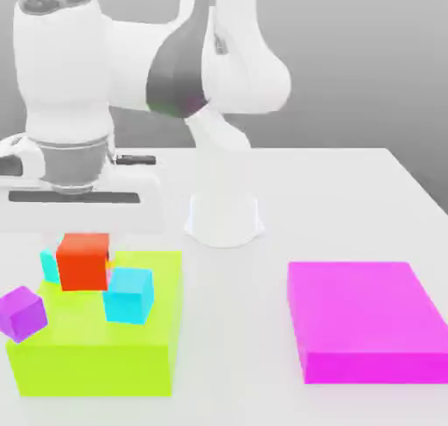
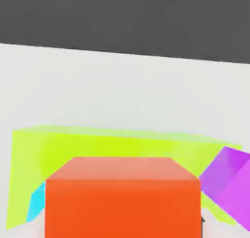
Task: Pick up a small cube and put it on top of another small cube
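Nearest in the exterior view sat a flat lime-green block (image 1: 96, 345) on the white counter (image 1: 350, 197), with a flat pink block (image 1: 367, 319) well apart on the exterior view's right. A purple cube (image 1: 22, 313) leaned at the green block's edge. A cyan cube (image 1: 129, 295) rested on top. Just behind, the pincer was shut tight on the small orange-red cube (image 1: 83, 260), held above another cyan cube (image 1: 49, 265). Farthest back stood the white arm (image 1: 219, 66).

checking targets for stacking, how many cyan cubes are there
2. One cyan cube sits on the lime block, toward the exterior view's right of the orange-red cube. The other cyan cube peeks out behind the orange-red cube's left edge. More could be hidden behind it.
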{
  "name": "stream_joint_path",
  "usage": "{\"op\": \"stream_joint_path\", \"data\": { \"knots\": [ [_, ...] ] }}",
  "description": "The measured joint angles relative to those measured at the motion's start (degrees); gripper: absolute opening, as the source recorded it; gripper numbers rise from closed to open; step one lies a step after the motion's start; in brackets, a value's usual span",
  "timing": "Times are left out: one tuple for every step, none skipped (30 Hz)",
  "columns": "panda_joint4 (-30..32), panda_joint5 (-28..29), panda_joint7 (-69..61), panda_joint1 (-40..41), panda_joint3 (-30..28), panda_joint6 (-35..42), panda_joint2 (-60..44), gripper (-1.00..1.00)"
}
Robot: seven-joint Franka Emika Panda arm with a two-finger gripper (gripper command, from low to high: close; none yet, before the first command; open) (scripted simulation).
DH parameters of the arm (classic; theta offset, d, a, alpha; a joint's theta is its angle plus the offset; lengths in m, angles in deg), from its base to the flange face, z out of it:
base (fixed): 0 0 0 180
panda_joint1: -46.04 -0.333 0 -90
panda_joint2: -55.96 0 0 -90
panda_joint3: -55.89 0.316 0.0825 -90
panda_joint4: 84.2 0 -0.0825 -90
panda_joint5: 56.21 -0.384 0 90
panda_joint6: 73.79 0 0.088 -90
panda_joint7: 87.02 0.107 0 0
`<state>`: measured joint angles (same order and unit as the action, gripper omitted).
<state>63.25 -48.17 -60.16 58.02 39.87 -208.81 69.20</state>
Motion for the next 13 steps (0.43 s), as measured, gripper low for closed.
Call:
{"op": "stream_joint_path", "data": {
  "knots": [
    [1.2,0.4,0.7,1.6,-0.8,0.8,2.0,-1.00],
    [2.4,0.8,1.4,3.2,-1.7,1.5,3.9,-1.00],
    [3.6,1.1,2.0,4.9,-2.4,2.3,5.8,-1.00],
    [4.8,1.5,2.7,6.6,-3.2,3.0,7.8,-1.00],
    [5.8,1.5,2.9,7.4,-3.8,2.3,8.0,-1.00],
    [6.6,1.4,2.8,7.8,-4.2,0.7,7.2,-1.00],
    [7.4,1.2,2.6,7.8,-4.6,-1.3,6.0,-1.00],
    [8.1,0.9,2.4,7.8,-5.0,-3.5,4.4,-1.00],
    [8.8,0.7,2.1,7.7,-5.3,-5.9,2.8,-1.00],
    [9.4,0.4,1.9,7.7,-5.5,-7.8,1.4,1.00],
    [9.4,0.4,1.9,7.7,-5.5,-7.8,1.4,1.00],
    [9.4,0.4,1.9,7.7,-5.5,-7.8,1.4,1.00],
    [9.4,0.4,1.9,7.7,-5.5,-7.8,1.4,1.00]
  ]
}}
